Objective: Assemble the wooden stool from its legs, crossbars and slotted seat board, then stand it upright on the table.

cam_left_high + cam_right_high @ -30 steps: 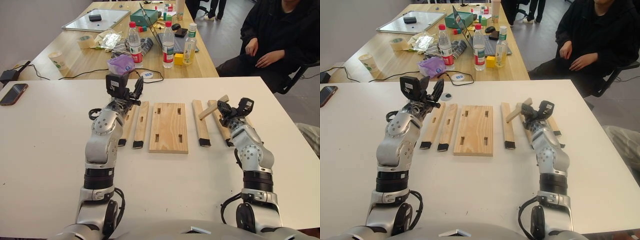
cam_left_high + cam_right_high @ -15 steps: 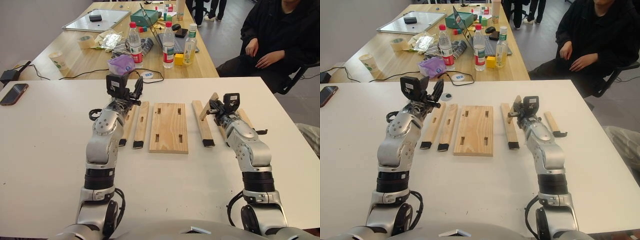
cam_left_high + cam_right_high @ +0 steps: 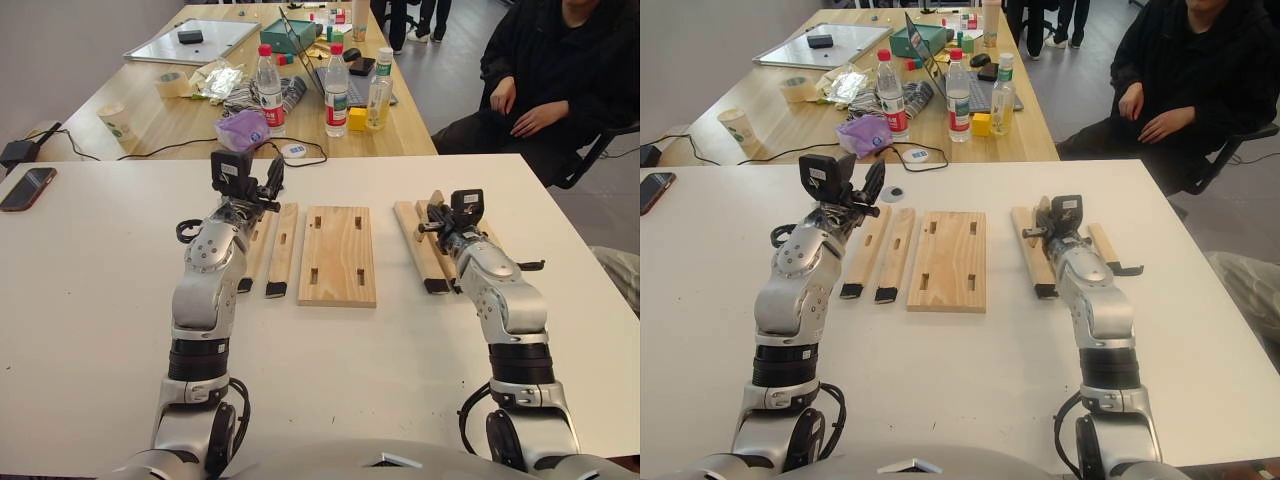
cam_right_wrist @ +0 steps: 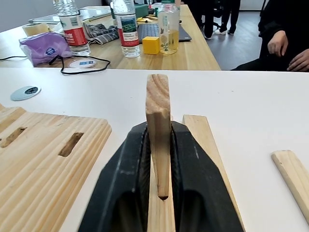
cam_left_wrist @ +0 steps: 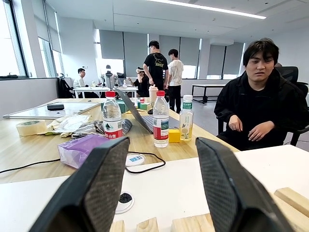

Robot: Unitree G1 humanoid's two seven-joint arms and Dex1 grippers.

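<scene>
In the crossbar-fitting step, right fingers are clenched on a crossbar, left fingers released; next its end probably must meet a leg slot.

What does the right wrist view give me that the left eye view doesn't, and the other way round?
Right wrist view: the grip close up, the right gripper shut on a wooden piece standing on edge between its fingers, over a leg lying flat. Left eye view: the left gripper open above two legs left of the seat board, whose four slots all show. Both: the seat board, the white table, the bottles behind.
</scene>
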